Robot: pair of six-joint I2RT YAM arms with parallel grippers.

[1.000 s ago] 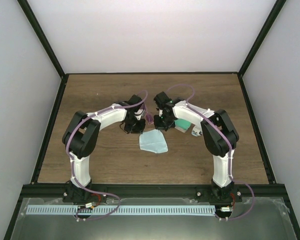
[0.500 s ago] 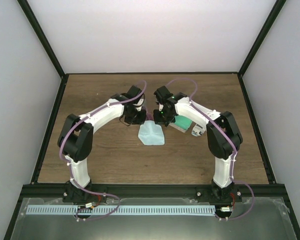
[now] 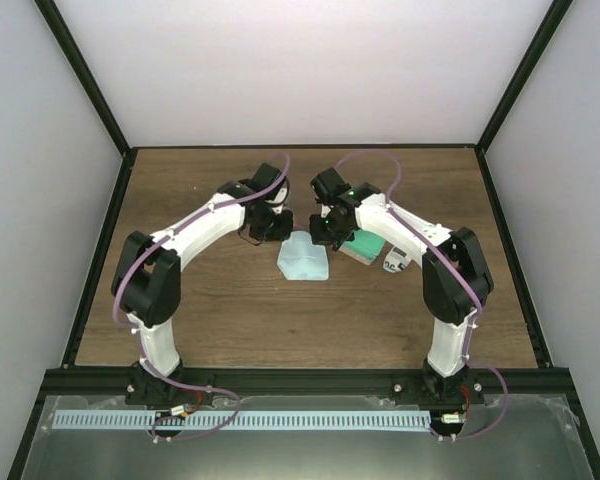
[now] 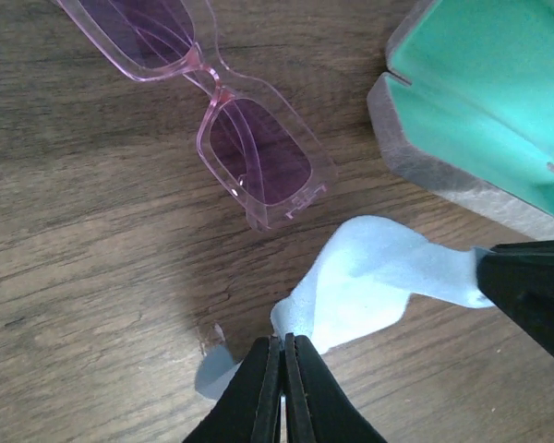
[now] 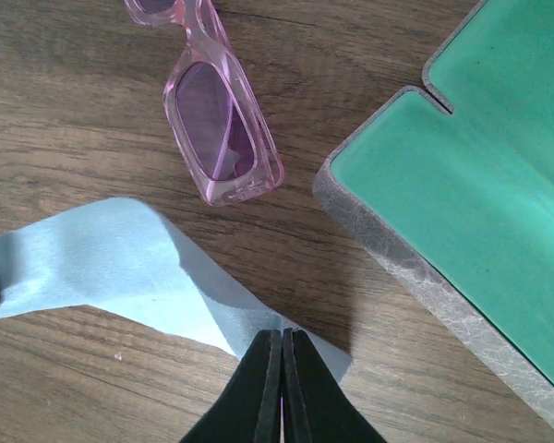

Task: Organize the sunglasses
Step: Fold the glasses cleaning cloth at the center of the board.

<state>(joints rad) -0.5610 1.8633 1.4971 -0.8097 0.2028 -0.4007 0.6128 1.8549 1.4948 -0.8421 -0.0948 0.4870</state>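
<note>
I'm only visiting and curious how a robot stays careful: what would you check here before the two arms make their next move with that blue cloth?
1. The left tool is shut on one end of the blue cloth: ok.
2. The right tool is shut on the other end: ok.
3. The cloth does not cover the pink sunglasses: ok, they lie apart.
4. The sunglasses lie on the table, outside the case: ok.
5. The case is open, its green lining bare: ok where visible.
6. The sunglasses' arms are folded: cannot tell.
</note>
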